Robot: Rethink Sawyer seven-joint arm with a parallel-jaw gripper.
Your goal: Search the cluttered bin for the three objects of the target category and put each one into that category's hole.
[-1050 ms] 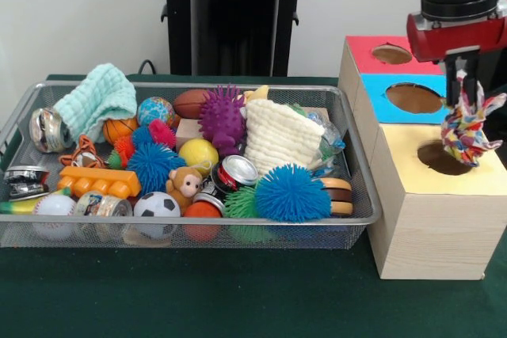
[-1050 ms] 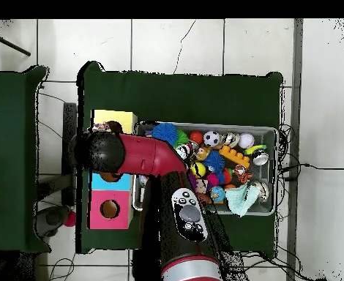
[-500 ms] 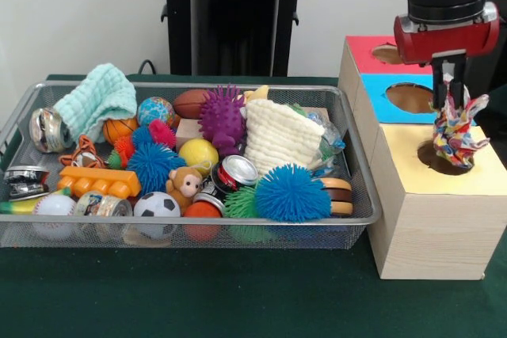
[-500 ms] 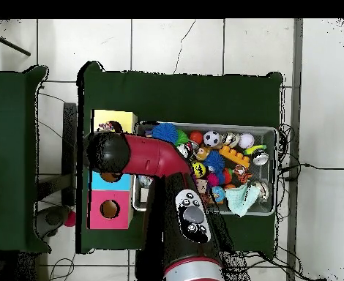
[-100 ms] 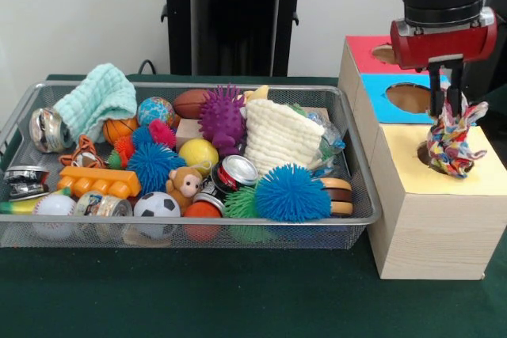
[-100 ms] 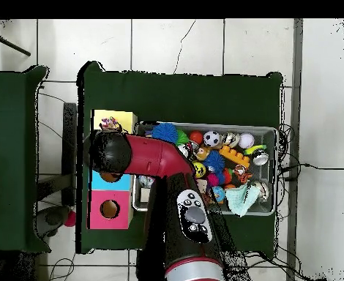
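shifted left across the front view since a second ago, gripper [image 5: 447,108] now directly above the hole [image 5: 432,156] in the yellow box top [image 5: 475,165]. fingers pinching the multicoloured rope toy [image 5: 450,142], dangling onto the hole's rim. wire bin [image 5: 360,187] of clutter just beside the boxes.

- The hand [image 5: 447,108] now sits further left and a little lower than a second ago, over the yellow box's hole [image 5: 434,155].
- The multicoloured rope toy [image 5: 450,142] it clamps now hangs above that hole's middle, off the right rim.
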